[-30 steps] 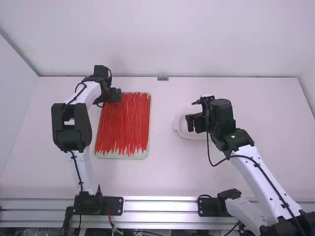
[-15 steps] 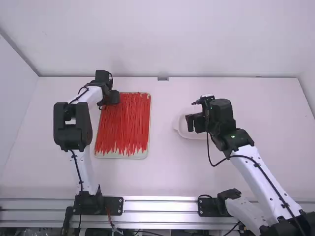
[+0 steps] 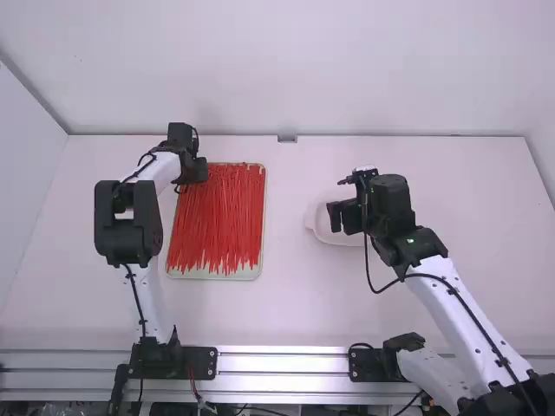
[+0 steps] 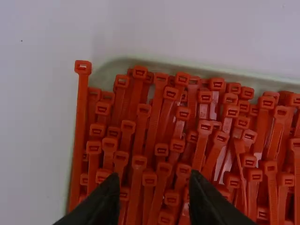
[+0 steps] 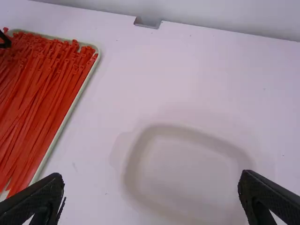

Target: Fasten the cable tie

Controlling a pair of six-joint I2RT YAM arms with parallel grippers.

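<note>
Desk (image 3: 451, 182), white: one. Arms, white links with black joints: two. Tray (image 3: 214, 275), pale green, rectangular: one, on the desk's left half. Cable ties (image 3: 217, 217), red: a dense heap too many to count, lying lengthwise in the tray with their heads at its far end. One tie (image 4: 80, 136) lies along the heap's outer side, its head past the others. Dish (image 3: 321, 227), white, shallow: one, right of the tray and well apart from it. Left gripper (image 3: 192, 172): at the tray's far left corner, fingers (image 4: 101, 204) moderately apart, tips low over the tie heads; contact cannot be told. Right gripper (image 3: 342, 215): above the dish, fingers (image 5: 33, 197) spread wide, holding nothing. Bracket (image 3: 287, 138), small, grey: one, at the desk's far edge.
</note>
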